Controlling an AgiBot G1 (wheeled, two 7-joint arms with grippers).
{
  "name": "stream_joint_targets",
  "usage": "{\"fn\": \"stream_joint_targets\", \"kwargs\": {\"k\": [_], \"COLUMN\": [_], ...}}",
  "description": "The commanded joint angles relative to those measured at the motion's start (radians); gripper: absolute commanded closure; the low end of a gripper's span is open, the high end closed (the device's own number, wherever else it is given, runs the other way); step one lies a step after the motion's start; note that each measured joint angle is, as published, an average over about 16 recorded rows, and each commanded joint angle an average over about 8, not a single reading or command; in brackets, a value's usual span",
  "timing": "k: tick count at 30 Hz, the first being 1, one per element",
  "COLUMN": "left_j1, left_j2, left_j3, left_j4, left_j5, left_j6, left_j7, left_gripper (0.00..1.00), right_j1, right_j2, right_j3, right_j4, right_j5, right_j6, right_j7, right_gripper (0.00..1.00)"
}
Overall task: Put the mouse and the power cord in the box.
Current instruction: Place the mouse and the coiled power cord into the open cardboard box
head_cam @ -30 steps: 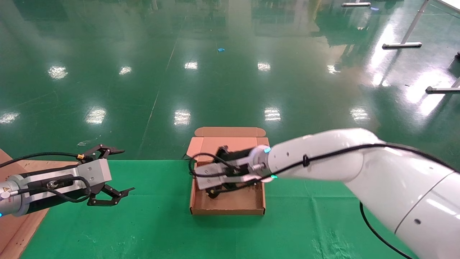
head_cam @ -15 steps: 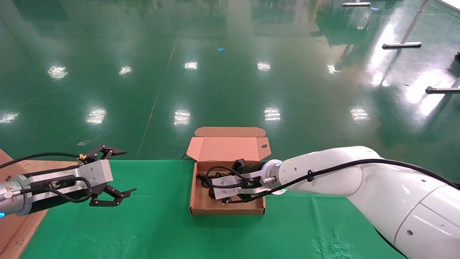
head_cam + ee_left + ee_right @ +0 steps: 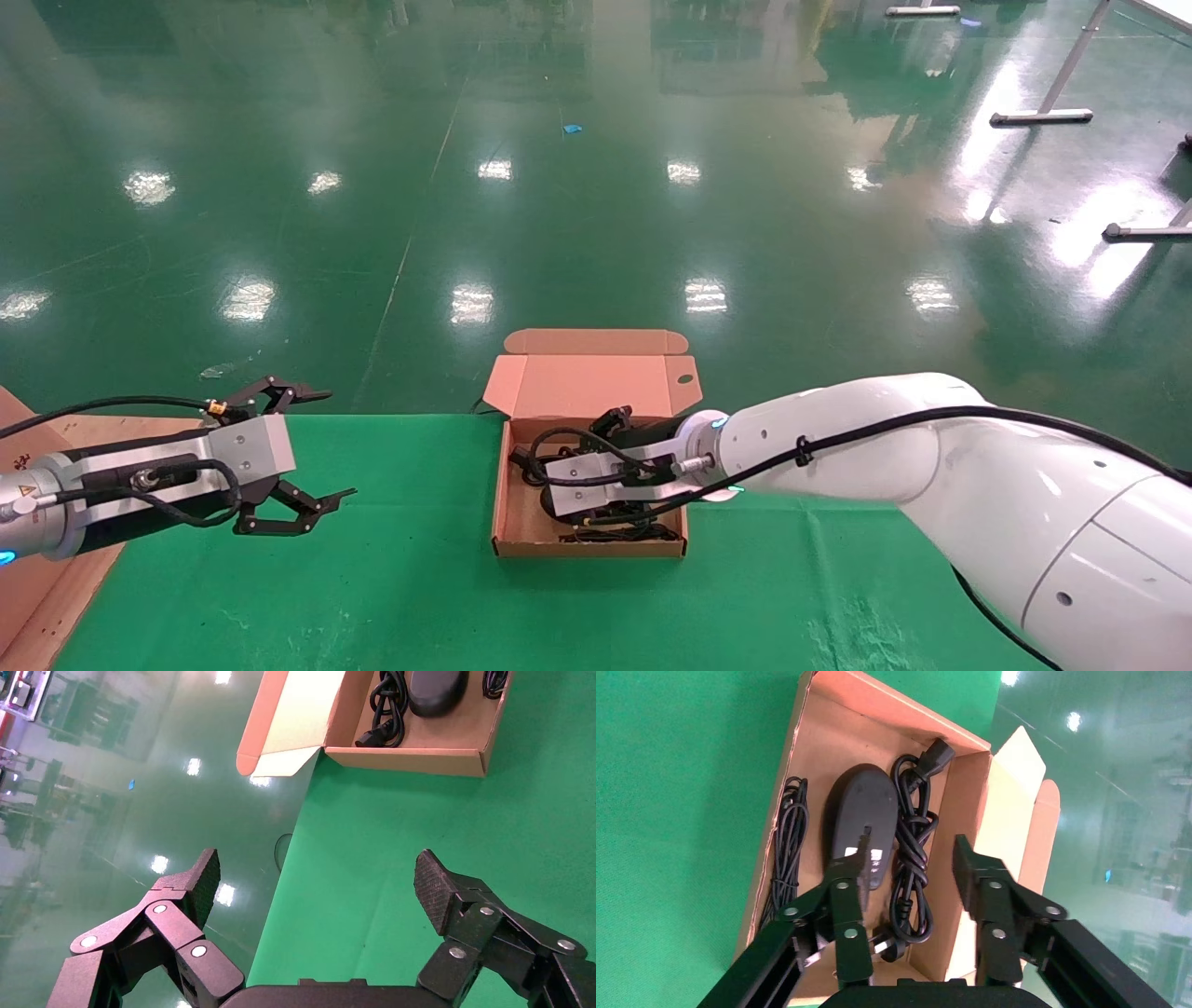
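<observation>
The brown cardboard box point(image 3: 589, 547) sits on the green cloth with its flap lid point(image 3: 591, 384) standing open at the back. Inside it lie the black oval mouse point(image 3: 862, 822), its thin bundled cable point(image 3: 789, 846) and the thick black power cord point(image 3: 912, 832). My right gripper point(image 3: 912, 862) hovers low in the box point(image 3: 807, 776), open, its fingers straddling the cord without touching it. In the head view this gripper point(image 3: 540, 471) covers most of the box's contents. My left gripper point(image 3: 331, 443) hangs open and empty over the cloth, well left of the box point(image 3: 415, 759).
The green cloth table point(image 3: 372, 596) ends at its far edge just behind the box, with shiny green floor beyond. A brown board point(image 3: 37, 578) lies at the table's left end under my left arm. Metal stand feet point(image 3: 1041, 117) are far off at the right.
My right gripper came down into the box carrying the mouse's thin bundled cable and now stands open over it, the cable lying in the box. The left arm has barely moved.
</observation>
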Motion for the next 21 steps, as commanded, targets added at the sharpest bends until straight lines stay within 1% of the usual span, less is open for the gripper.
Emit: {"fn": "stream_joint_targets", "kwargs": {"k": [1, 5, 21], "left_j1": [0.0, 0.016, 0.101], "left_j2": [0.0, 0.001, 0.006], "left_j3": [0.001, -0.037, -0.236], "left_j4": [-0.001, -0.014, -0.085], "left_j5": [0.001, -0.015, -0.098], "left_j6": [0.0, 0.04, 0.255], "left_j7": [-0.001, -0.029, -0.176], "left_gripper": [0.0, 0.0, 0.0], "right_j1": [0.003, -0.023, -0.179], "right_j2": [0.001, 0.028, 0.231], "right_j3": [-0.002, 0.046, 0.334], "right_j4": [0.002, 0.023, 0.187], "right_j5": [-0.003, 0.033, 0.259], "right_j6": [0.001, -0.035, -0.254], "right_j7": [-0.001, 0.012, 0.09], "right_gripper": [0.0, 0.0, 0.0]}}
